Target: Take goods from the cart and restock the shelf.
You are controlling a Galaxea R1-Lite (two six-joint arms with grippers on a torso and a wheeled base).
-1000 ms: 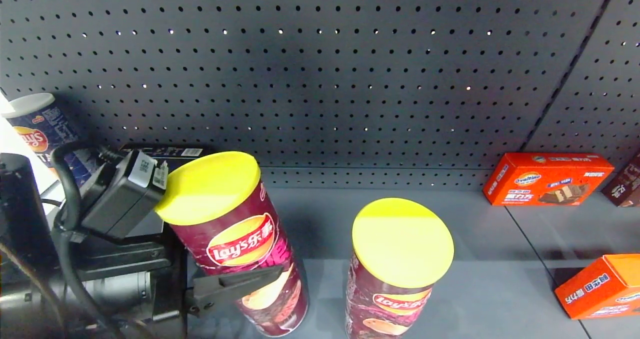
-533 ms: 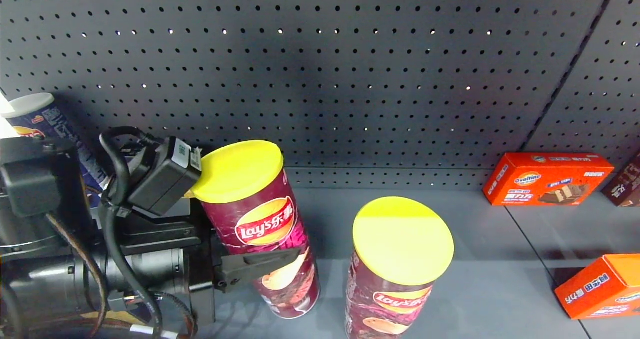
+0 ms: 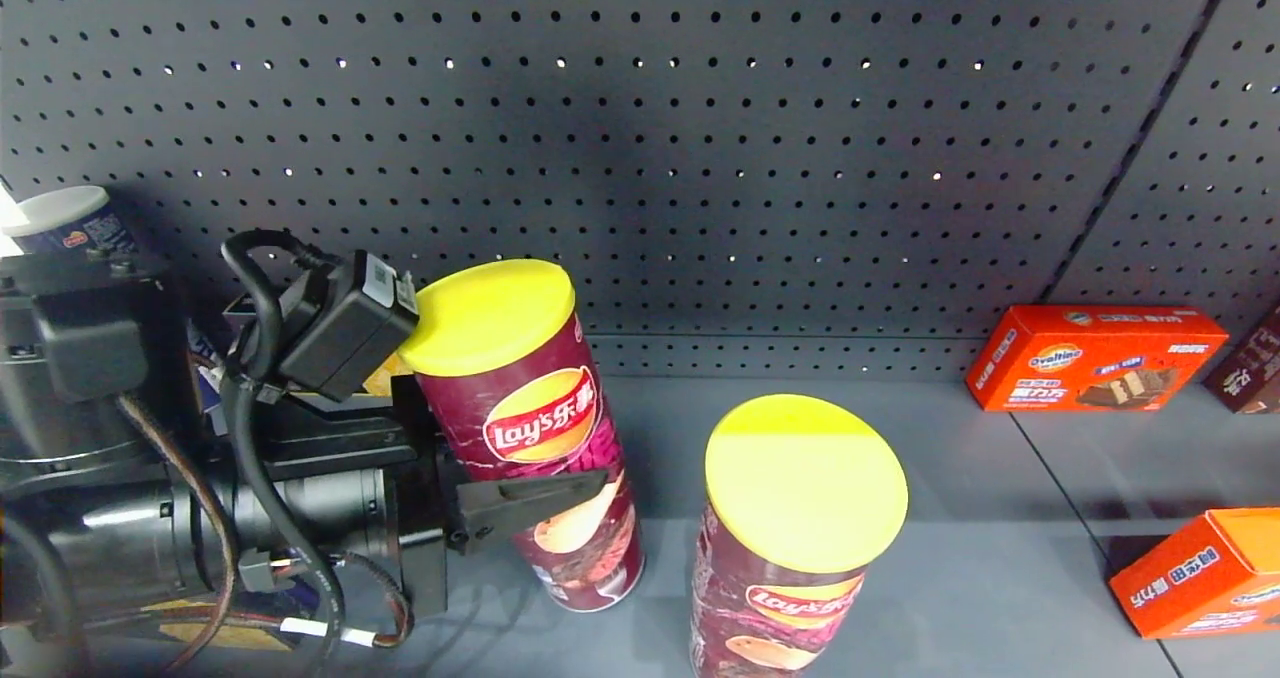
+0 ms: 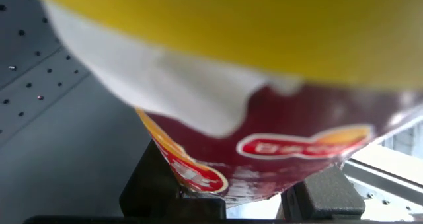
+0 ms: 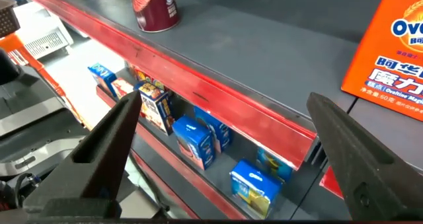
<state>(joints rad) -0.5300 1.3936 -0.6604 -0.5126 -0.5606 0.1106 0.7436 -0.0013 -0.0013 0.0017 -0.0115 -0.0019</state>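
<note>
Chip can (image 3: 520, 408), yellow lid: slightly tilted over the shelf (image 3: 1000, 578), clamped between left gripper (image 3: 575, 478) fingers, near second can (image 3: 800, 488). Right gripper (image 5: 231, 138): fingers apart, holding nothing.

Glossy chip can (image 3: 545, 428), matt perforated metal shelf (image 3: 1000, 518).

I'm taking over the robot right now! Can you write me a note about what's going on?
Left tool: shut on a tilted chip can, beside the standing can on the shelf; can't tell if its base touches.
Right tool: open, empty, near the shelf's front edge.
Done: one can stands shelved.
Left: set the held can upright, let go.
</note>
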